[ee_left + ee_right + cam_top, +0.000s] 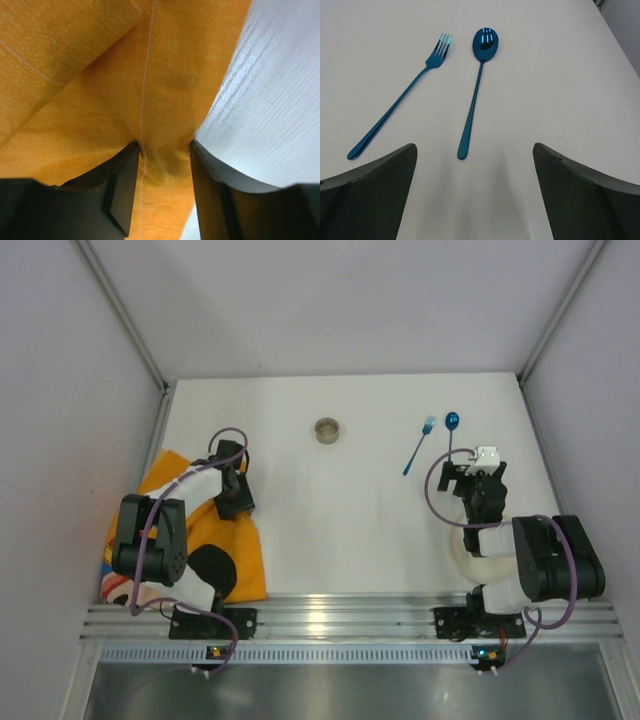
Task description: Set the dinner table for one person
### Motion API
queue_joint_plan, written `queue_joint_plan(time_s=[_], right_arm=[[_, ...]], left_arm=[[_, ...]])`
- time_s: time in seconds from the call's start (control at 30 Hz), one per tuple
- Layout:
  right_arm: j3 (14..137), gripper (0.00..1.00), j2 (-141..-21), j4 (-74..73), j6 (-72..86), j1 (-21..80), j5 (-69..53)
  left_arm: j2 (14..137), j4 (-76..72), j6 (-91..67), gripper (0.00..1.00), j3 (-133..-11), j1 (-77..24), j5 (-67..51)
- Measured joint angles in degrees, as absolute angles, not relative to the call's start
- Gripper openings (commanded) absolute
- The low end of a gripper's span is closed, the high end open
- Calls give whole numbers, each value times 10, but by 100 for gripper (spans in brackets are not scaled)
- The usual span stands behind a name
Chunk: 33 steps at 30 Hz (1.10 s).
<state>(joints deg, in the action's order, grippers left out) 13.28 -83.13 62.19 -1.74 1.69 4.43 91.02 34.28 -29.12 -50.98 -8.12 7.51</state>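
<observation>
The white dinner table (350,500) carries an orange placemat (245,550) at its near left, rumpled and partly under the left arm. My left gripper (164,145) is pressed down on the placemat (100,90), and a fold of the cloth is bunched between its two fingers near the edge, beside bare table (270,100). From above, the left gripper (232,502) sits at the mat's right edge. My right gripper (474,146) stands open and holds nothing, just short of the handle end of a blue spoon (476,90). A blue fork (400,119) lies to the spoon's left.
A small round tan cup (327,430) stands at the far middle of the table. The fork (419,445) and spoon (451,430) lie at the far right. A white rounded object (462,545) shows partly under the right arm. Grey walls enclose both sides and the back.
</observation>
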Motion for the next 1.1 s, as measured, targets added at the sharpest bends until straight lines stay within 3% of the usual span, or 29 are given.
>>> queue_joint_plan(time_s=[0.07,0.13,0.4,0.6,0.7,0.83,1.1], right_arm=[[133,100,-831,622,-17,17,44],[133,100,-831,622,-17,17,44],[133,100,-831,622,-17,17,44],[134,100,-831,620,-17,18,57],[179,100,-802,517,-6,21,100],[344,100,-756,307,22,22,123],[503,100,-663,96,82,33,90]], left_arm=[[917,340,-292,19,-515,-83,76],[928,336,-292,0,-524,-83,77],[969,386,-292,0,-580,-112,91],[1055,415,-351,0,-708,-262,77],[1105,423,-393,0,-801,-342,53],[1188,432,-431,0,-934,-421,29],[1329,445,-497,0,-1097,-486,-37]])
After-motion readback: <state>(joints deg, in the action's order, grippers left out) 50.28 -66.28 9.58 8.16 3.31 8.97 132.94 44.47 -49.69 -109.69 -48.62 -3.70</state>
